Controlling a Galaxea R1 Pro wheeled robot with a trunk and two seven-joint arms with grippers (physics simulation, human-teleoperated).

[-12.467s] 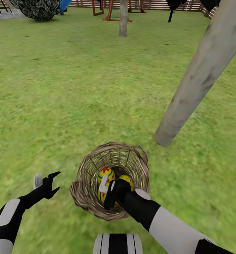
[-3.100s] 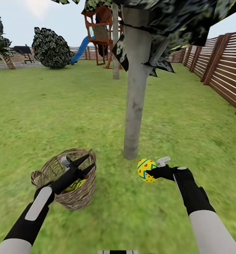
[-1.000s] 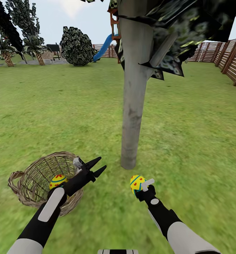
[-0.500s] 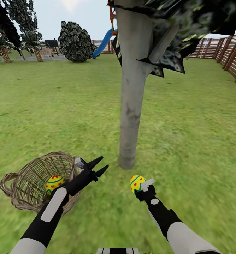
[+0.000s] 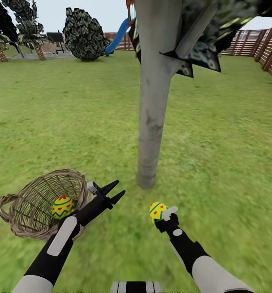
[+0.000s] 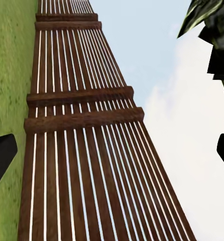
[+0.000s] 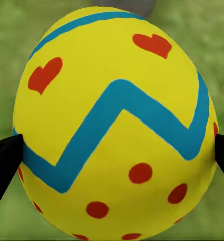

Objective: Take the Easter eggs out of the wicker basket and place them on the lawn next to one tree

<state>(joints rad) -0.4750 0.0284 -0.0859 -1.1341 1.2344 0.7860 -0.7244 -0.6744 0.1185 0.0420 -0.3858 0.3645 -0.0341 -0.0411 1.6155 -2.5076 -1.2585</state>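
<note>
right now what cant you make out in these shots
- Round tan wicker basket, head view: one yellow painted egg shows inside; its wall and the left arm hide any other.
- Pale-grey tree trunk, head view: crown cut by the top edge.
- Yellow egg with red hearts, right wrist view: hides the grass behind.

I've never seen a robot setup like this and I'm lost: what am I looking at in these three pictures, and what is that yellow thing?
These are simulator renders from a two-armed robot in a garden. The wide picture comes from a camera on its head, looking down over both arms. The other two come from cameras near each gripper. The right gripper holds a yellow Easter egg with red hearts and a blue zigzag; its wrist camera sees that egg up close, a dark finger at each side. The left gripper is open and empty, beside the wicker basket on the lawn, where another egg lies. A pale tree trunk stands just ahead. The left wrist camera faces the wooden fence.
</note>
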